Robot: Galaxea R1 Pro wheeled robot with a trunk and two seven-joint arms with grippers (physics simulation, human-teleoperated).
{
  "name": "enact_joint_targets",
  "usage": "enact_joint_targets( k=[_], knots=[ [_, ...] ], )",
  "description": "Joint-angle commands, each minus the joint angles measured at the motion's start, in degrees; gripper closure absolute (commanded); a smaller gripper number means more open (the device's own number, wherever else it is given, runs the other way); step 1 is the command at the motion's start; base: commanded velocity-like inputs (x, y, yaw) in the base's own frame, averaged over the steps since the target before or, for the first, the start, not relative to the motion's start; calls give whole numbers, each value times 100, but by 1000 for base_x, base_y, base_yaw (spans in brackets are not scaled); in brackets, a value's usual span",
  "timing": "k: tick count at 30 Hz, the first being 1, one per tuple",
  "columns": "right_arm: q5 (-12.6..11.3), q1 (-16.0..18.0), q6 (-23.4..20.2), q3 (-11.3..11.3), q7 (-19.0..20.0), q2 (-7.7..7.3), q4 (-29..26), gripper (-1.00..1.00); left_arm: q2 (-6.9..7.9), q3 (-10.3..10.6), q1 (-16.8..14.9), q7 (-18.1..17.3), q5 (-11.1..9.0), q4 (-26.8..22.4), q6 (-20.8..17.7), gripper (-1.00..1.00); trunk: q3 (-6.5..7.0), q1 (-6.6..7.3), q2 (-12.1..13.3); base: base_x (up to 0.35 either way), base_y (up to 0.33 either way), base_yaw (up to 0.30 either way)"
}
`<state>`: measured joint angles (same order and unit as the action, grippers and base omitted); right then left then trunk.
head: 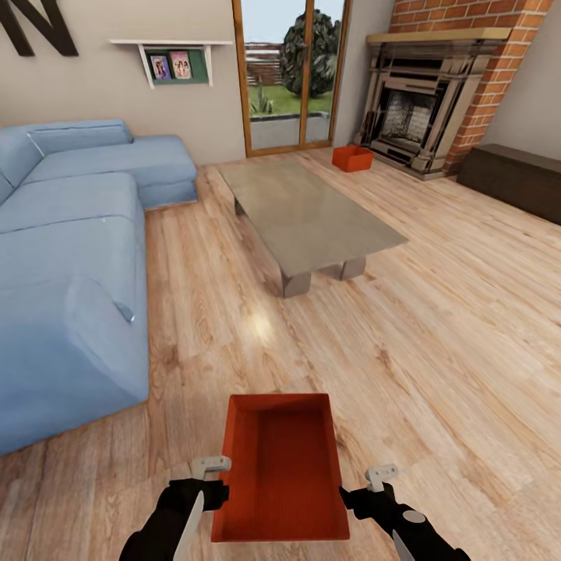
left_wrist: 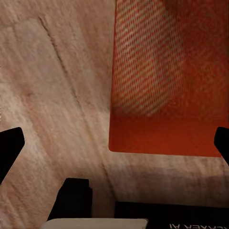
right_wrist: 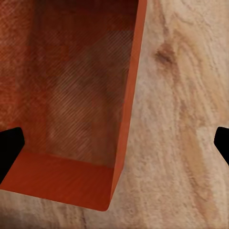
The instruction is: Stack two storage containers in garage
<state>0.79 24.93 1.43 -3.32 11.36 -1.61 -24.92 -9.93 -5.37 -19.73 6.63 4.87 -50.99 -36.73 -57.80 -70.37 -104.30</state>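
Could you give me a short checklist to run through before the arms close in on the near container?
1. Near storage container upright and empty: ok.
2. It lies between the left gripper and the right gripper: ok.
3. Left gripper open: ok, fingertips spread in the left wrist view.
4. Right gripper open: ok.
5. Fingers touching the walls: cannot tell.
6. Second container located, on the wood floor by the fireplace: ok.

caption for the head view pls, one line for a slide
Both grippers flank a storage container in the living room; a second container sits by the fireplace.
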Motion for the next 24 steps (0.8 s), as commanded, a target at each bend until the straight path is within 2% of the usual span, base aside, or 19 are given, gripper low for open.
enact_joint_targets(
  k=[1,5,10,11,12,16,24],
  knots=[
    [8,3,15,-25,-1,-6,2,-100,-7,-17,-4,-1,49,-7,-27,-100,-22,-22,-43,0,0,0],
    [8,3,15,-22,-2,-6,3,-100,-7,-17,-11,190,49,-7,-27,-100,-94,-110,-204,0,0,0],
    [8,3,15,-20,-4,-6,3,-100,-7,-17,-13,652,14,-11,-19,-100,-184,-220,-404,0,0,0],
    [8,3,15,-20,-3,-6,4,-100,-7,-17,-13,680,-40,-13,-19,-100,-202,-242,-444,0,0,0],
    [8,3,15,-20,-7,-6,4,-100,-7,-15,-13,694,-188,-14,-14,-100,-220,-264,-484,0,0,0],
    [8,3,15,-20,-10,-6,4,-100,-7,-9,-13,707,-557,-22,-3,-100,-292,-351,-645,0,0,0],
    [3,3,15,-19,16,-6,4,-100,-7,-3,-13,688,-620,-11,-7,-100,-435,-527,-966,0,0,0]
  ],
)
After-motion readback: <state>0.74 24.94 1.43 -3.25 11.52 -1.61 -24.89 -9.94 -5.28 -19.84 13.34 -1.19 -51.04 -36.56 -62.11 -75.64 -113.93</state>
